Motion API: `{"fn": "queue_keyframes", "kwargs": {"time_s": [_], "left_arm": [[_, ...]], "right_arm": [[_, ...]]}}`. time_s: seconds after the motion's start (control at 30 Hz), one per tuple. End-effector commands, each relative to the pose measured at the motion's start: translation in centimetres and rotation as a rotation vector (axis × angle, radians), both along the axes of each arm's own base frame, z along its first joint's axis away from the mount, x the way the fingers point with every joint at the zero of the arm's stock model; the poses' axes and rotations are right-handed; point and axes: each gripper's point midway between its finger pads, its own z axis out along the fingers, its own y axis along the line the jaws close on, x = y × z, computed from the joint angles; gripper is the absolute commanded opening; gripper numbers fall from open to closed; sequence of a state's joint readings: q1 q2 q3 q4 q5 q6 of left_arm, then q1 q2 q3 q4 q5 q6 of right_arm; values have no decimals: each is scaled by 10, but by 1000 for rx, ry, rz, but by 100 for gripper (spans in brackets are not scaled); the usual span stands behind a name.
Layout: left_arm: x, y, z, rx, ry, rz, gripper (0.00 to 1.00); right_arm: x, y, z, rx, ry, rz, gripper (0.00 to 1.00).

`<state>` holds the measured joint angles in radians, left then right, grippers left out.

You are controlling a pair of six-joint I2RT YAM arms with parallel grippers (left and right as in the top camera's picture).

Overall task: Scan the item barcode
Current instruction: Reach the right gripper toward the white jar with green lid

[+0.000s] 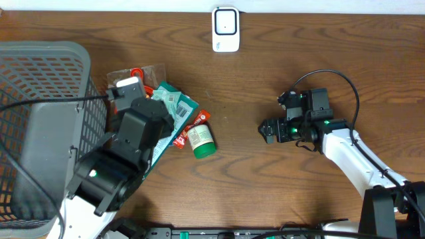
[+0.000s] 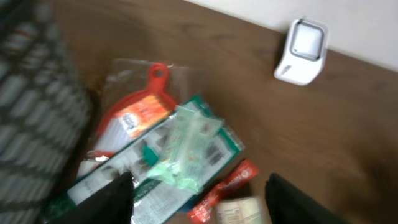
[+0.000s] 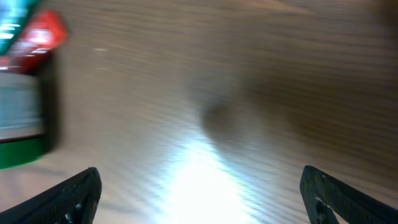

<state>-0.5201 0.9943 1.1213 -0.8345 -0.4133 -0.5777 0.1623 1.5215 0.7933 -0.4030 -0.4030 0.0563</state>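
A pile of items lies left of centre: a teal box (image 1: 174, 104) (image 2: 155, 168), a small pale green packet (image 2: 186, 149) lying on it, a red packet (image 1: 192, 125) (image 2: 227, 186), a green-capped white bottle (image 1: 201, 141) (image 2: 239, 211) and a red-orange tool in a clear bag (image 1: 136, 74) (image 2: 134, 115). The white scanner (image 1: 226, 30) (image 2: 303, 50) stands at the table's far edge. My left gripper (image 2: 199, 208) hovers open well above the pile, holding nothing; the arm hides it from overhead. My right gripper (image 1: 269, 129) (image 3: 208, 205) is open over bare wood, right of the bottle (image 3: 18, 124).
A grey mesh basket (image 1: 46, 73) (image 2: 31, 106) fills the left side, right beside the pile. Bare brown table (image 1: 265, 79) stretches between the pile, the scanner and my right arm.
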Motion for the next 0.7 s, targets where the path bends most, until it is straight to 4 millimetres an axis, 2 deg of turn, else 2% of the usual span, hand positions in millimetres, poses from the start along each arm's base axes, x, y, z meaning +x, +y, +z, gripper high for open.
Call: {"fn": "queue_keyframes", "kwargs": {"time_s": [0.0,0.1,0.3,0.4,0.5,0.67], "left_arm": [[-8,23,-19,68,55,119,80],[-15,32,-46,80,122,191,87],[-11,30,-95,48,184,267,89],[-5,27,-116,66,209,272,88],[1,23,-125,80,224,273,88],[10,24,-134,109,227,301,89]], "right_arm": [[-2,35,30,185,-1,109,99],[-6,46,44,230,18,150,99],[-23,71,59,210,38,280,99],[-36,79,49,108,55,317,99],[-39,72,33,-64,43,316,99],[-45,80,26,-213,-13,364,99]]}}
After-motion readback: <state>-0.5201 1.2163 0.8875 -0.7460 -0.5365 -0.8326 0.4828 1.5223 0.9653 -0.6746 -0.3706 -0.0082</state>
